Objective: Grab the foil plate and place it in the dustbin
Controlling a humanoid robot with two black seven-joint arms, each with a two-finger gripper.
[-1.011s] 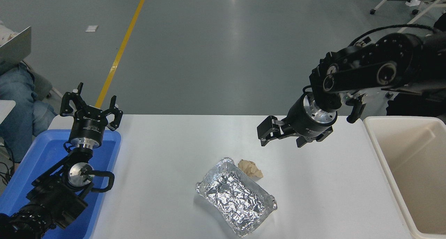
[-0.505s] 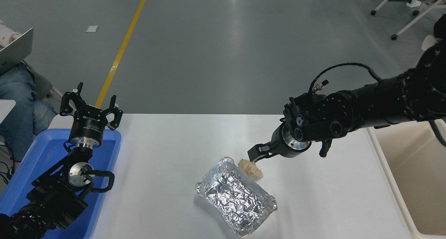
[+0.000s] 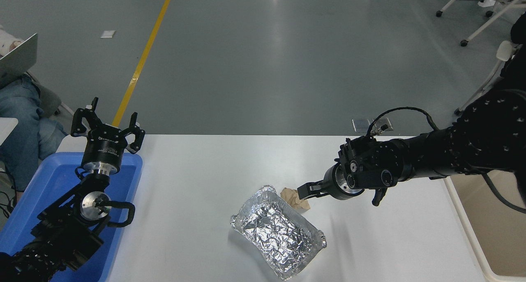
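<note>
While the left gripper [image 3: 107, 123] is sitting parked over the blue tray [image 3: 49, 179], far to the left of the foil plate [image 3: 278, 234], its black fingers [image 3: 80, 119] are standing spread apart and holding nothing. The tray is glossy, smooth plastic with rounded corners, resting at the left end of the matte white worktop [image 3: 193, 183].

The foil plate is lying flat on the worktop, apart from both grippers. It is a shallow rectangle of shiny silver aluminium, rounded at the corners, with a rolled and slightly ragged rim; its floor is heavily crinkled and catching the light in small facets.

Just beyond the plate's far corner, a small tan paper ball [image 3: 294, 198] is lying crumpled and soft-looking, close against the plate's rim or touching it.

The right arm is reaching in from the right, a dark jointed tube with a metal ring at the wrist and a thin black cable looping above it. The right gripper [image 3: 305, 190] is hanging low just beyond the plate, right at the paper ball. Its fingers are pointing toward the ball and showing as one dark block from this angle, so I cannot tell whether they are parted or closed, or whether they are touching the paper.

Well to the right of the plate, the dustbin [image 3: 464, 220] is standing at the worktop's edge, cream plastic with a thick rounded rim, partly hidden by the arm.
</note>
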